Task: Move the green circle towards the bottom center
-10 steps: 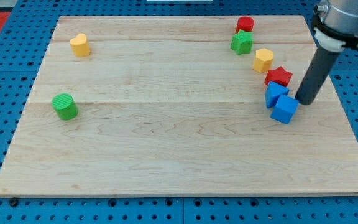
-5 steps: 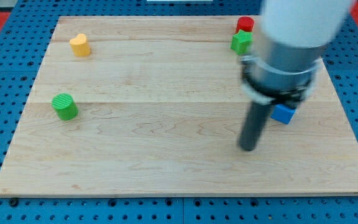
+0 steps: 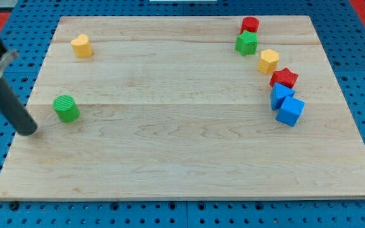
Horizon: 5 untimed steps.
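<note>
The green circle (image 3: 65, 108) sits on the wooden board (image 3: 182, 145) at the view's left, about mid-height. My tip (image 3: 28, 130) rests near the board's left edge, a little to the left of and below the green circle, not touching it. The rod leans up toward the view's top left corner.
A yellow heart-like block (image 3: 81, 45) lies at the top left. At the right runs a curved line of blocks: red cylinder (image 3: 250, 25), green star (image 3: 246, 43), yellow block (image 3: 268, 61), red star (image 3: 284, 78), and a blue triangle and a blue cube.
My tip has swept from the right side by the blue cube across the board to the left edge beside the green circle. No block has moved.
</note>
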Available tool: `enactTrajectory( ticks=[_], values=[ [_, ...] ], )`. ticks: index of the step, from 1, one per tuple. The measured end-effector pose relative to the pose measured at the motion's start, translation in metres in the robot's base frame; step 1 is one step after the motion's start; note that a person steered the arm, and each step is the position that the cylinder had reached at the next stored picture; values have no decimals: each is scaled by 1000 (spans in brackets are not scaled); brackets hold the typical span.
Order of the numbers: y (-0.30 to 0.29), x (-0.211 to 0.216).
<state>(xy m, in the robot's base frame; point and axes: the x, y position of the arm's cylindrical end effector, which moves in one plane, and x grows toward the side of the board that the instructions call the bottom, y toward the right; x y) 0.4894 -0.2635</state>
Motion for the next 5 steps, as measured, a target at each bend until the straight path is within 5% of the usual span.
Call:
enactTrajectory(
  ticks=[5],
  values=[
    [130,-51]
  ],
)
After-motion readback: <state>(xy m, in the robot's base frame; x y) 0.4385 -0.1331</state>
